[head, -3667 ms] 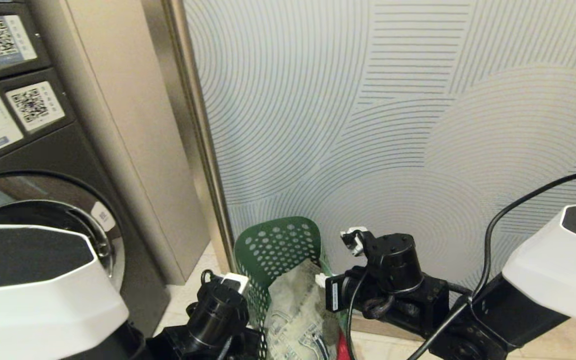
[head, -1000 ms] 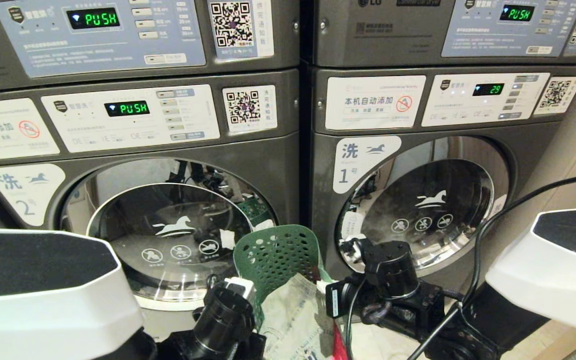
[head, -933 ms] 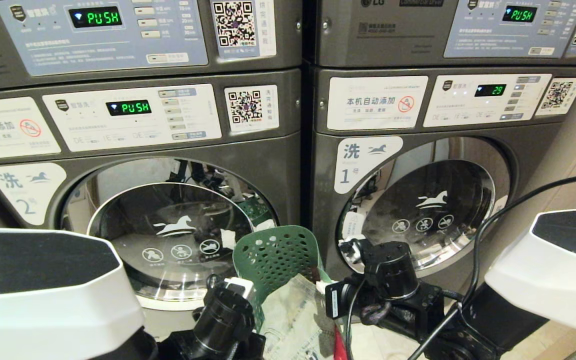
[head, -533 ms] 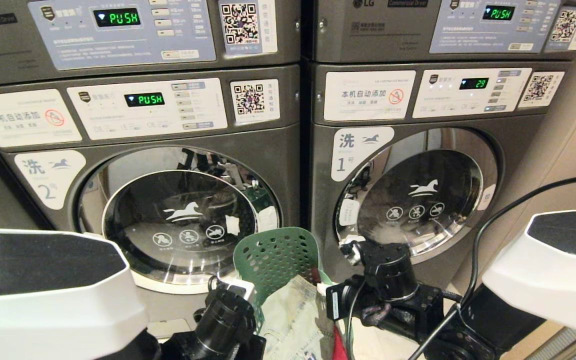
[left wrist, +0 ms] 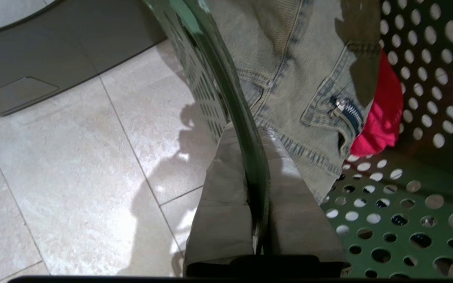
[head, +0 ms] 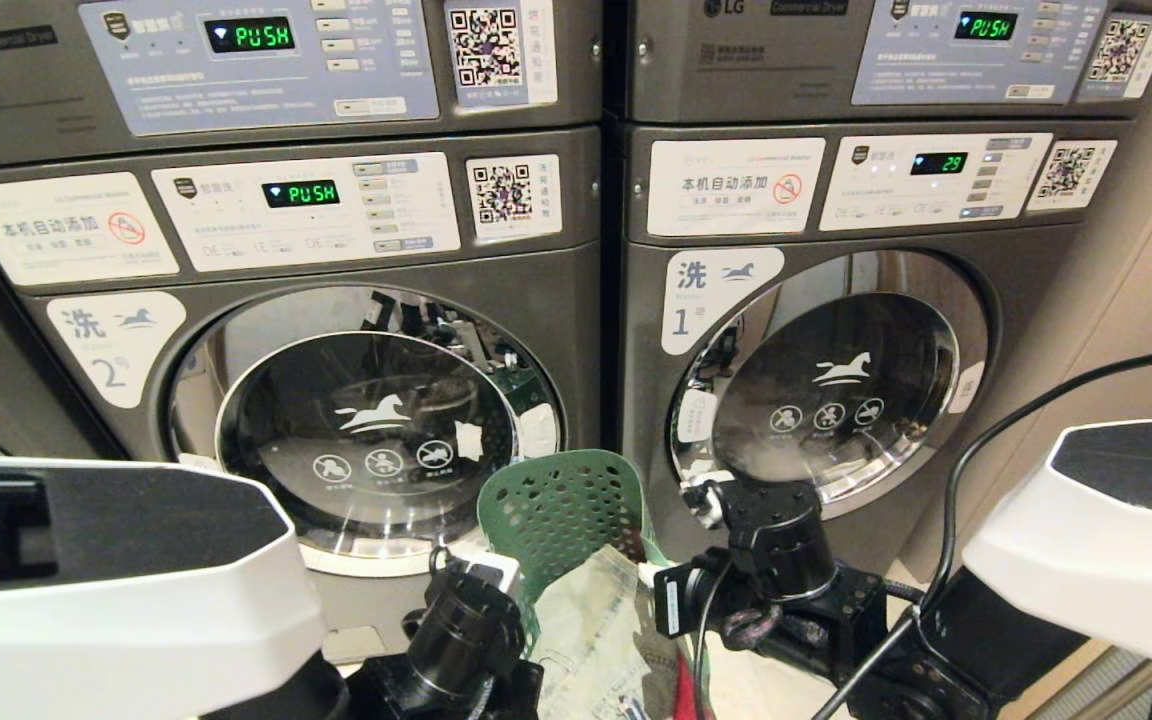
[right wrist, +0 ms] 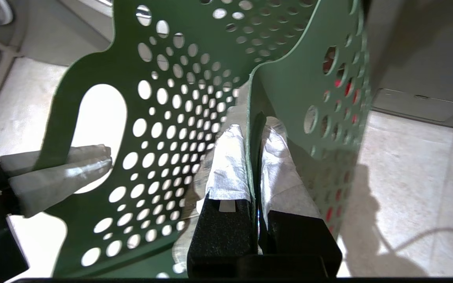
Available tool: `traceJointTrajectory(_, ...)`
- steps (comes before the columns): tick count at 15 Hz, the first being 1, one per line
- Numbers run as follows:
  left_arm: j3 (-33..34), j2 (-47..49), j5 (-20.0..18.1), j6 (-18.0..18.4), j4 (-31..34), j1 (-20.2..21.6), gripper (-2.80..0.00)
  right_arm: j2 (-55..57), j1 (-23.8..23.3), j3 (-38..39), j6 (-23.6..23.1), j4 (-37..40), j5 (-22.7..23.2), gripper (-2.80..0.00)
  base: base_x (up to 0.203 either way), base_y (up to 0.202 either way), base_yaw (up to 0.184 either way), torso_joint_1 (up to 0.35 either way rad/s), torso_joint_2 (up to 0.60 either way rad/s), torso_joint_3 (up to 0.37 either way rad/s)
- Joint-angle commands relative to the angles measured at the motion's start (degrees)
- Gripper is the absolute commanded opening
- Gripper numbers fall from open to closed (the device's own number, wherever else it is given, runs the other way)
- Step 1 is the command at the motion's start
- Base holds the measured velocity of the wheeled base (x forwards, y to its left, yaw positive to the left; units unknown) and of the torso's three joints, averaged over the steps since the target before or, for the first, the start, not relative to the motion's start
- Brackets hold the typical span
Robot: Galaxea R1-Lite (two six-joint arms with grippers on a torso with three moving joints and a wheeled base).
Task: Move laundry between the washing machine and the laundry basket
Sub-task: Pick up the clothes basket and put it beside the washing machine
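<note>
Dark green perforated plastic laundry basket (head: 561, 510) hangs between both arms, in front of the dark grey front-loading washing machine (head: 336, 400) labelled 2. Left gripper (left wrist: 256, 157) pinches its rim; right gripper (right wrist: 255, 133) clamps the opposite wall. Faded denim jeans (left wrist: 289, 70) and a red cloth (left wrist: 380, 114) lie inside.

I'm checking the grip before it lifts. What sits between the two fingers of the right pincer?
The laundry basket: its thin green rim wall is clamped between the taped fingers of the right pincer, as the right wrist view shows.
</note>
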Motion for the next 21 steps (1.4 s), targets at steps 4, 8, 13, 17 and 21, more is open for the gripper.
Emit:
traceJointTrajectory(4,-4.8,3.0,0.1,0.2,-0.3,-1.4,-2.80,0.1,-5.0,0.4,-0.2,-0.3,-1.0,-2.80,0.000,0.000,0.000,0.000,0.00,0.000)
traceJointTrajectory(8,-9.7,5.6,0.2,0.5,-0.1,-4.2,-2.80,-0.1,-9.1,1.1,-3.6,-0.3,-1.0,-2.80,0.000,0.000,0.000,0.000,0.00,0.000)
traceJointTrajectory(13,-13.3,8.5,0.4,0.7,-0.2,-7.3,-2.80,-0.1,-11.8,2.8,-4.4,-0.4,-1.0,-2.80,0.000,0.000,0.000,0.000,0.00,0.000)
traceJointTrajectory(17,-20.3,12.1,0.4,1.5,0.2,-8.8,-2.80,-0.1,-14.5,3.9,-5.4,-0.6,-1.0,-2.80,0.000,0.000,0.000,0.000,0.00,0.000)
traceJointTrajectory(21,-25.7,16.6,0.5,1.5,0.4,-9.9,-2.80,1.6,-16.7,7.3,-6.7,-5.4,-1.0,-2.80,0.000,0.000,0.000,0.001,0.00,-0.008)
